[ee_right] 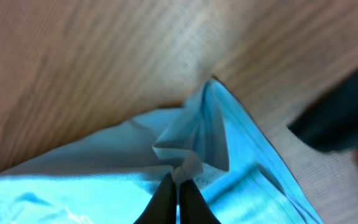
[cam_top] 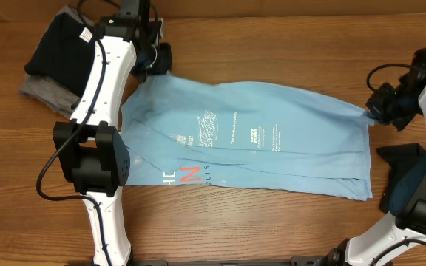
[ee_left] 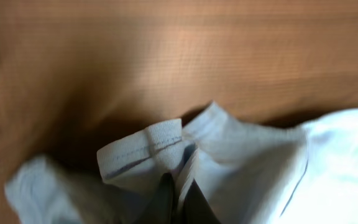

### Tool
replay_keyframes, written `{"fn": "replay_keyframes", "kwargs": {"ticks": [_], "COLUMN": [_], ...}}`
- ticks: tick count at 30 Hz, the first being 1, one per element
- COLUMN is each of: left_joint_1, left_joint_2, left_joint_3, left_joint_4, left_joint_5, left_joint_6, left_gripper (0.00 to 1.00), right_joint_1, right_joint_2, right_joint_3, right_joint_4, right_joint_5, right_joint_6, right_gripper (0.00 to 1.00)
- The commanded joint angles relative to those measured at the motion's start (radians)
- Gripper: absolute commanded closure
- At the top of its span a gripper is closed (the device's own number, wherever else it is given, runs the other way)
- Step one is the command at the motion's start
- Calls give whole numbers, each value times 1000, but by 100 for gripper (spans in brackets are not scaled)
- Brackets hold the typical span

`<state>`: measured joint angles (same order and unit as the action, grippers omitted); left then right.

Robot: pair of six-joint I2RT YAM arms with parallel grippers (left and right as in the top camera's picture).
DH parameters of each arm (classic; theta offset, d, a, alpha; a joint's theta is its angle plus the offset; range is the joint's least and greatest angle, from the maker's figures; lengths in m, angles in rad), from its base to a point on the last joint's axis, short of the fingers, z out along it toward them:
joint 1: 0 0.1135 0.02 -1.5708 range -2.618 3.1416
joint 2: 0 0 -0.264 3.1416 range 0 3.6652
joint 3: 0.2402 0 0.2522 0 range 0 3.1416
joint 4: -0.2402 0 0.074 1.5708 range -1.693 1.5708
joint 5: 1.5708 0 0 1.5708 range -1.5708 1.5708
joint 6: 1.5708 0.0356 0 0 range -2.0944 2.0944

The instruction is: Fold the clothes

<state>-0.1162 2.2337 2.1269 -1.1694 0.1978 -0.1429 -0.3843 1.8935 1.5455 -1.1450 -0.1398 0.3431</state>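
Observation:
A light blue T-shirt [cam_top: 257, 140] with white print and a red letter lies spread across the wooden table, partly folded lengthwise. My left gripper [cam_top: 152, 60] is shut on its upper left corner; the left wrist view shows a hemmed fold of the shirt [ee_left: 151, 149] pinched between the fingers [ee_left: 178, 186]. My right gripper [cam_top: 372, 112] is shut on the shirt's upper right corner; the right wrist view shows bunched blue cloth [ee_right: 191, 143] clamped at the fingertips [ee_right: 178, 182].
A stack of folded clothes, dark navy [cam_top: 61, 48] on grey [cam_top: 43, 90], sits at the table's far left behind my left arm. Bare wood lies along the back and the front of the table.

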Motion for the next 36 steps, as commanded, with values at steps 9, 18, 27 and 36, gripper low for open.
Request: {"fn": "replay_keyframes", "kwargs": {"ticks": [9, 18, 27, 36], "left_joint_1": [-4, -4, -4, -2], "left_joint_2": [-13, -12, -13, -13], "left_joint_3": [-26, -135, -195, -195], "left_joint_4": [-183, -287, -378, -387], "left_joint_5": [-158, -221, -255, -311], "left_joint_6": [25, -3, -3, 9], "left_gripper": [96, 96, 96, 96], "right_joint_1": [-43, -43, -43, -43], "right_joint_2": [-32, -32, -32, -32], "right_joint_3": [21, 21, 21, 21], "right_joint_4": [-109, -117, -127, -199], "right_joint_5": [17, 16, 19, 88], "right_joint_6": [-3, -36, -37, -28], "right_gripper": [96, 96, 96, 96]}}
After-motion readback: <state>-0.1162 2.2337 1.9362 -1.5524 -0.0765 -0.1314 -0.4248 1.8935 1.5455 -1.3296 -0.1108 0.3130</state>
